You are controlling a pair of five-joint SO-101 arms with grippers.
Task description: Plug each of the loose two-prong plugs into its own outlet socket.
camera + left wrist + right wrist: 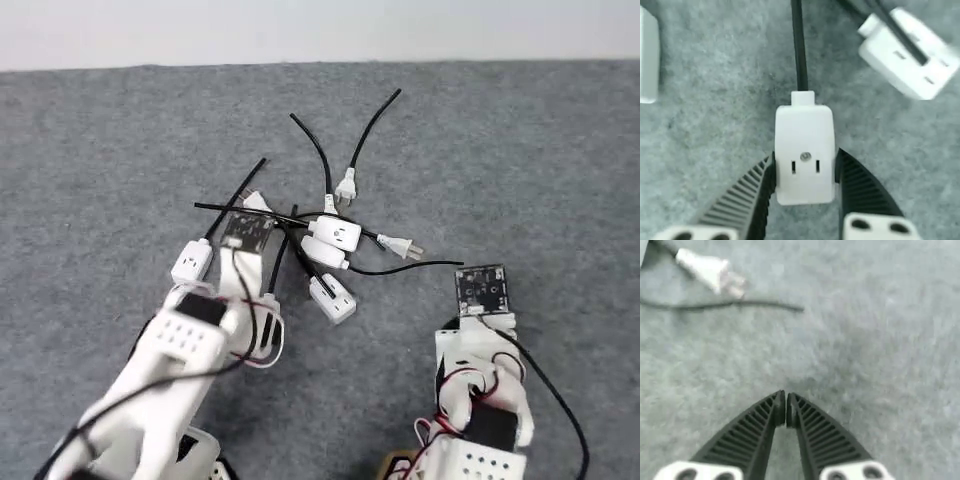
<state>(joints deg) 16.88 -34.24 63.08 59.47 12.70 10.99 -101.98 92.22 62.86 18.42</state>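
Facing the wrist camera with its two slots, a white socket [804,130] is clamped by its sides between the jaws of the left gripper [804,156], over the grey mat [715,125]. Its black cord [799,45] is seen running straight away from the gripper. A second socket [910,55] is seen farther off to one side, crossed by another cord and apart from the held one.

The right gripper [785,407] is held low over bare mat. Its jaws are drawn together so that only a thin slit is left between the tips, and nothing is gripped. A plug [707,271] is seen well ahead of it with its prongs bare, and a loose cord [740,305] lies near that plug.

From the high view, a second plug [345,187] is seen at the far side of the tangle, unplugged, its prongs turned toward the arms. A third socket [335,233] is seen in the middle of the tangle, between the two plugs.
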